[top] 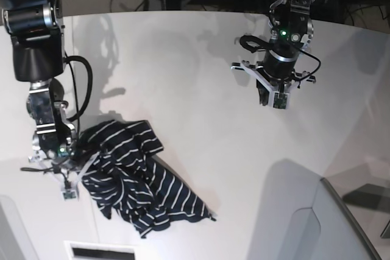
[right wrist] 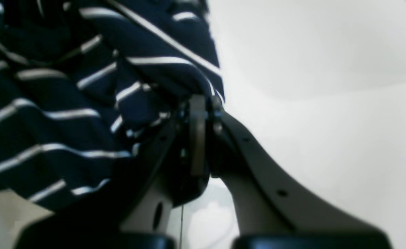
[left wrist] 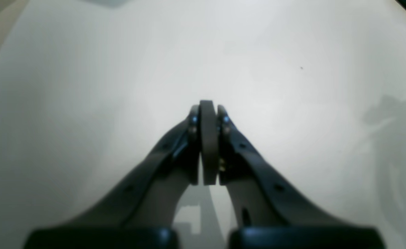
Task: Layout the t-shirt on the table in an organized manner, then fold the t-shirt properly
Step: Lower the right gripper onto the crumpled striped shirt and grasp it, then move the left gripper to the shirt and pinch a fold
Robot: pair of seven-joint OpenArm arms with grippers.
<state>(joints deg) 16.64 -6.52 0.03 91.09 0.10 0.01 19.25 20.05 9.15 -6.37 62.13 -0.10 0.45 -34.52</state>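
**Right pincer bites the shirt's edge**

Right gripper (right wrist: 203, 103) is clamped on a fold of the t-shirt (top: 131, 178), which lies crumpled at the near side of the table (top: 201, 89), beside that arm. Well apart, the left gripper (left wrist: 208, 110) hangs over bare tabletop, pads pressed together on nothing.

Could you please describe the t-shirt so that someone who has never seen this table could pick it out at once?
Start from the large white table and look to its near left part in the base view, below the right arm. The t-shirt lies crumpled there, its edge pinched by the right gripper. It is the only garment: dark navy with thin white stripes.
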